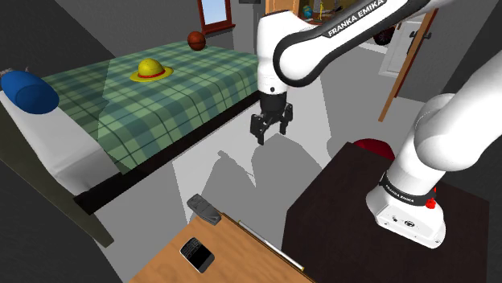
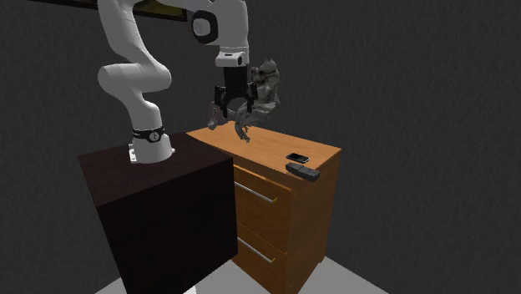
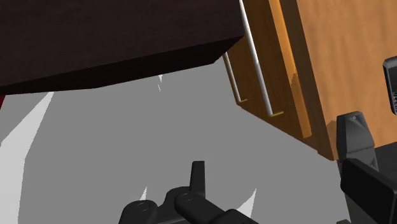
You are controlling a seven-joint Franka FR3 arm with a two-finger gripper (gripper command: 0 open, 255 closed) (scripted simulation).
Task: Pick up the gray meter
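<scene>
Shoulder view has the gripper (image 1: 271, 135) hanging in the air over the grey floor (image 1: 233, 161), between the bed (image 1: 161, 96) and the dark stand (image 1: 338, 193). Its fingers are spread apart with nothing between them. The gray meter (image 1: 203, 208) lies at the edge of the wooden dresser (image 1: 241, 257) top, near a corner, jutting slightly over it. A black phone (image 1: 197, 254) lies near it, further in, not touching.
</scene>
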